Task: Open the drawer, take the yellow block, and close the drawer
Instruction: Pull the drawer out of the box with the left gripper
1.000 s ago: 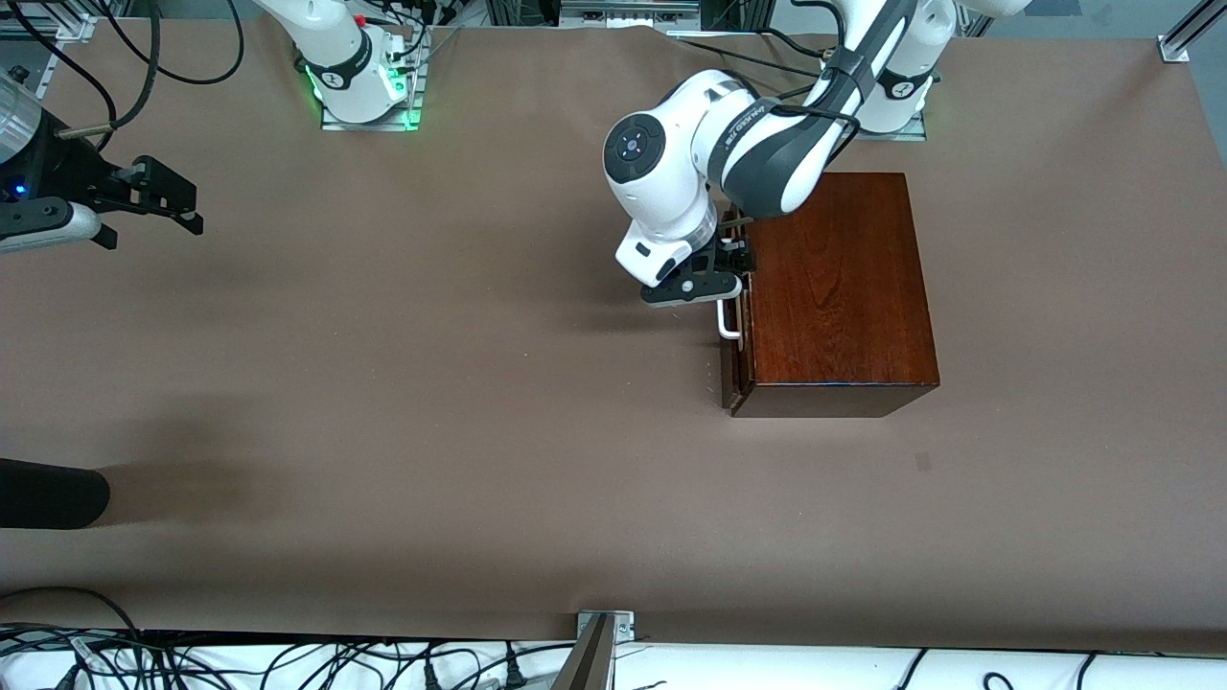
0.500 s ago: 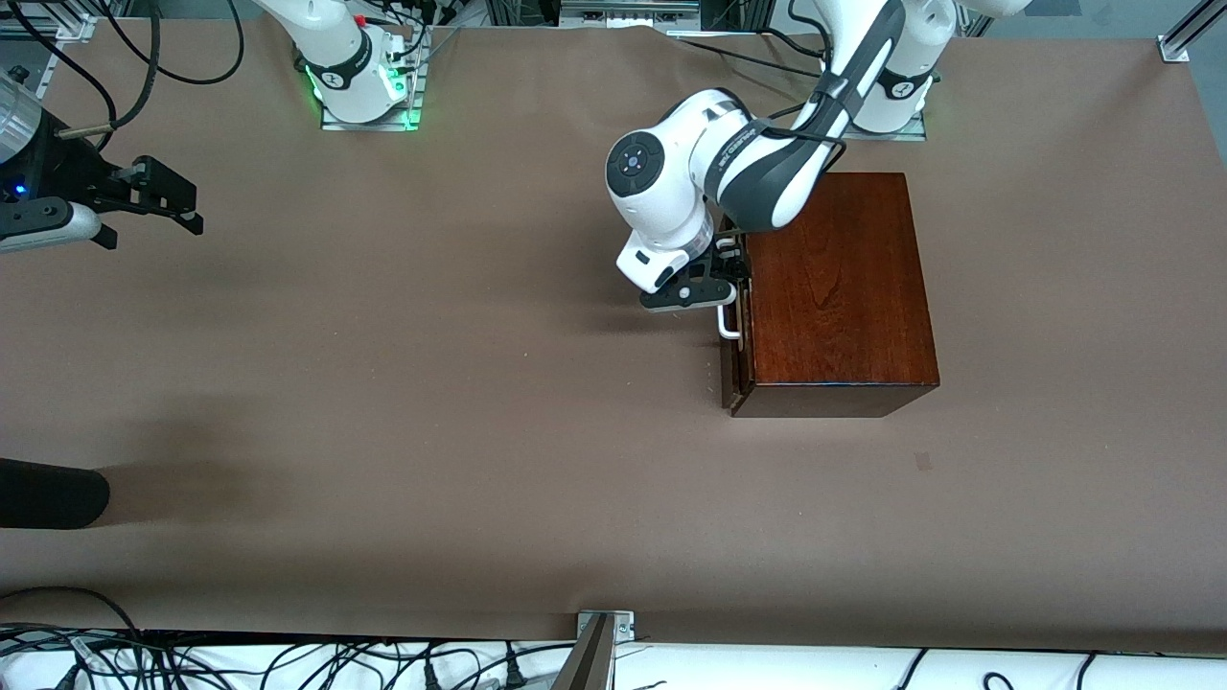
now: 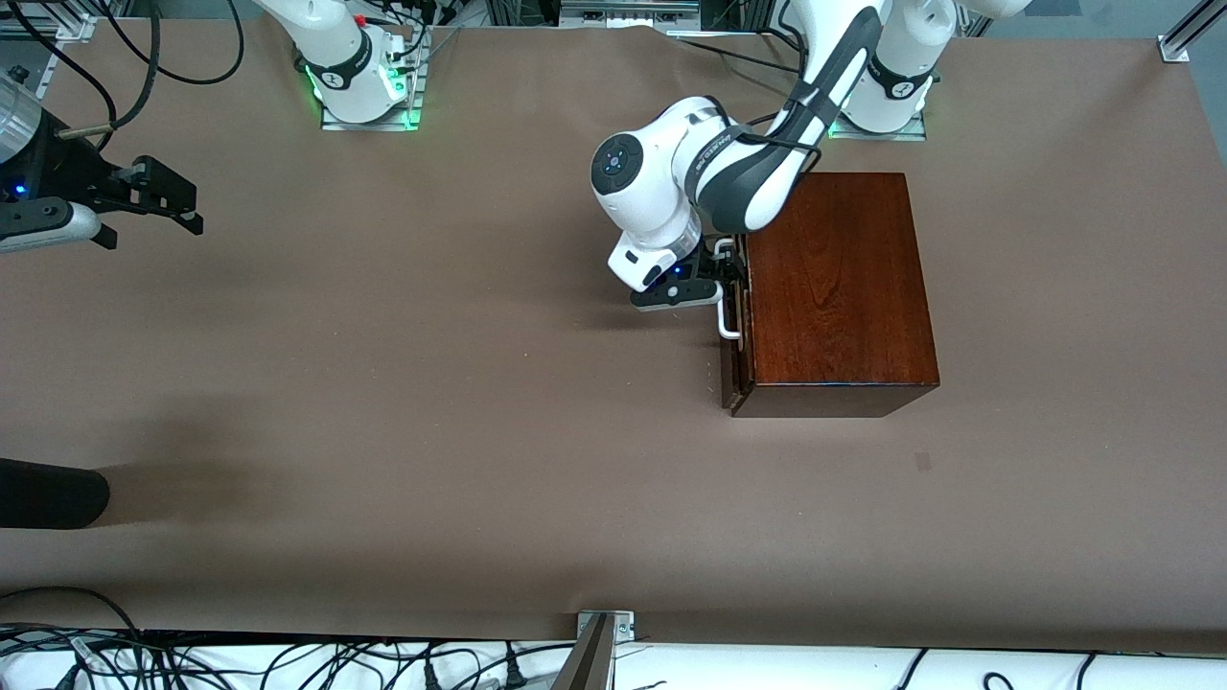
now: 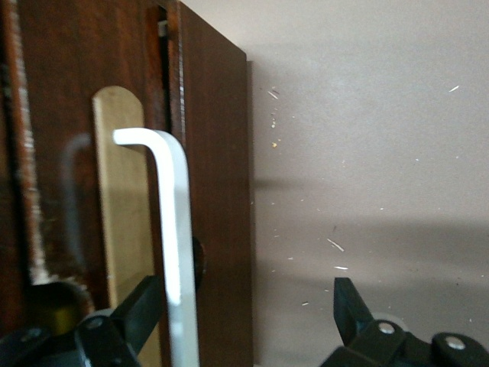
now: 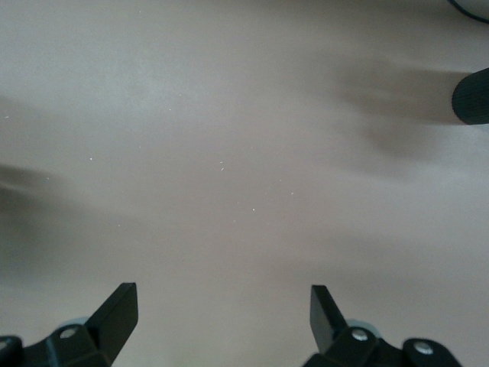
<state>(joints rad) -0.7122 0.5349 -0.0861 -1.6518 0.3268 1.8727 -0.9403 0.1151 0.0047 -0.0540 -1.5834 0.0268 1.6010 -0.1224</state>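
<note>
The dark reddish-brown wooden box [image 3: 834, 287] stands toward the left arm's end of the table. Its drawer [image 3: 733, 369] faces the right arm's end and looks shut, with the front about flush. My left gripper [image 3: 726, 273] is at the drawer front, open, and straddles the end of the white bar handle [image 3: 729, 324] farther from the front camera. In the left wrist view the white bar handle [image 4: 177, 229] runs between the left gripper's [image 4: 244, 294] spread fingers, close to one finger [image 4: 145, 298]. The yellow block is hidden. My right gripper [image 3: 192, 216] waits open over bare table, and the right wrist view shows nothing in the right gripper [image 5: 221, 306].
A black rounded object [image 3: 48, 494] pokes in over the table edge at the right arm's end, and that black object [image 5: 470, 95] also shows in the right wrist view. Cables [image 3: 288, 661] and a metal bracket [image 3: 599, 632] line the table's near edge.
The left arm has drawn its wrist down and slightly toward the right arm's end, settling the gripper round the handle. The box, the drawer and the right arm have not moved.
</note>
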